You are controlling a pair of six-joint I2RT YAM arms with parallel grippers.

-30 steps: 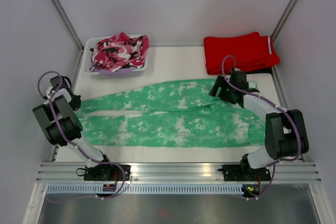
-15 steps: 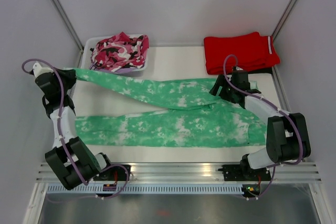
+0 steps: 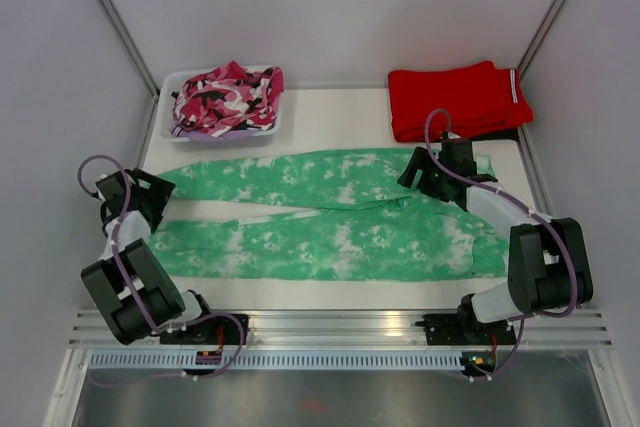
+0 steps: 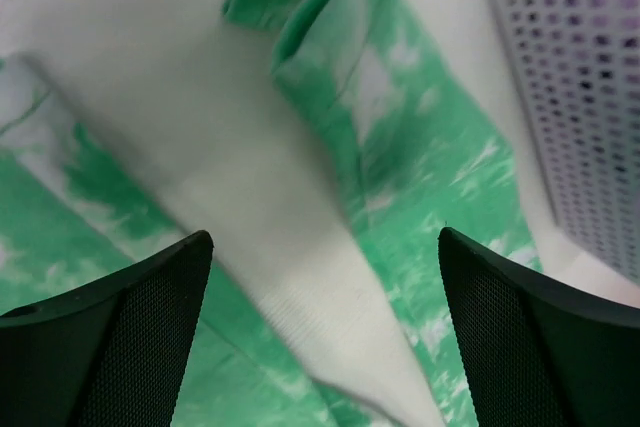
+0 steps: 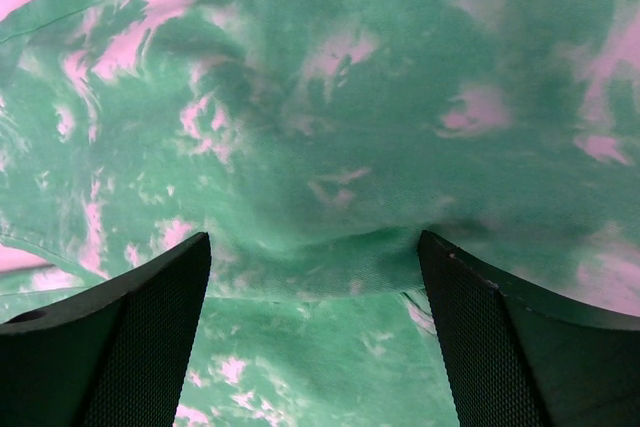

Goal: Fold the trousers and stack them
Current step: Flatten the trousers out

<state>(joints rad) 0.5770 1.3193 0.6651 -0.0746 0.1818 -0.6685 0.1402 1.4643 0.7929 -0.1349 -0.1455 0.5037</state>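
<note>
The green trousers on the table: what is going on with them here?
Two robot arms are working on the mint green trousers, which lie spread flat across the table, legs pointing left, not yet folded. The left gripper is open above the leg ends, holding nothing. The right gripper is open too, close over the cloth where the legs meet.

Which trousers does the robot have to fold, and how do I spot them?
Look at the white table. Spread across its middle lie the trousers. They are mint green with white blotches, unlike the red trousers and the pink camouflage garment at the back.
</note>
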